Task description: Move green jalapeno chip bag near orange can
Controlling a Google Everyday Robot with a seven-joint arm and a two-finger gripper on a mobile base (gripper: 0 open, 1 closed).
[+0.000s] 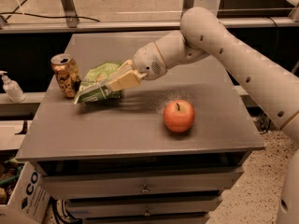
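The green jalapeno chip bag [96,80] is clamped at its near edge by the gripper [115,83], down near the table [140,134]. The orange can [66,75] stands just beyond the bag's far end. The foil is judged light, soft and slippery; an edge pinch suits it.

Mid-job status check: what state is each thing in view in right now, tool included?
orange can: upright on the table, nudged left by the bag.
green jalapeno chip bag: crumpled, gripped, right beside the can; table contact unclear.
tool: shut on the bag, low over the table next to the can.
apple: resting stem up, free.
drawers: shut.
pump bottle: upright, off the table.
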